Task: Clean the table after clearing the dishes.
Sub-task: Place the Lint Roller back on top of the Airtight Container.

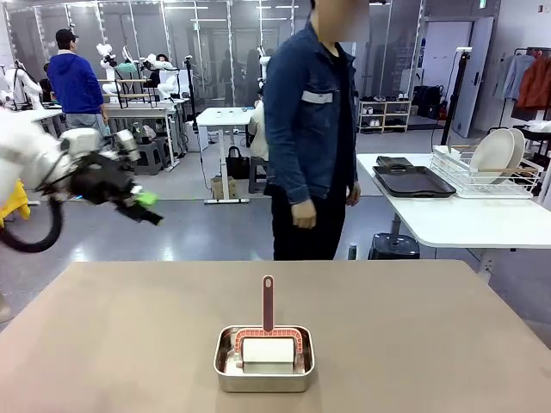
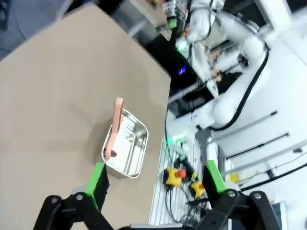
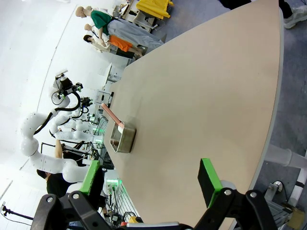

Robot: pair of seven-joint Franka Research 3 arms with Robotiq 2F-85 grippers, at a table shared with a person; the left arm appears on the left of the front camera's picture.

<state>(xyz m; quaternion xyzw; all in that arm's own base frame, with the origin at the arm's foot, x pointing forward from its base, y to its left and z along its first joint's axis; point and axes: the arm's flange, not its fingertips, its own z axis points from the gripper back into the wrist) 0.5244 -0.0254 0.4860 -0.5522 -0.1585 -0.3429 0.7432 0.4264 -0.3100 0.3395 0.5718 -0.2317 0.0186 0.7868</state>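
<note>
Steel pan [image 1: 263,358]: nearest the camera, on the table [image 1: 129,344], holding a red-handled roller [image 1: 268,331]
Roller handle: long axis points from pan toward the person
Left gripper [image 1: 148,206]: jaws wide, empty, raised, well left of pan
Right gripper [image 3: 151,179]: jaws wide, empty, high above the table, well apart from pan
Nearer arm: left

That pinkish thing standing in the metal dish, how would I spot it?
Find the big tan table; near its front edge, about mid-width, sits a small steel pan. Inside it stands a cleaning tool with a white roller, a reddish frame and a long handle pointing toward the person, the only colourful item there.
</note>
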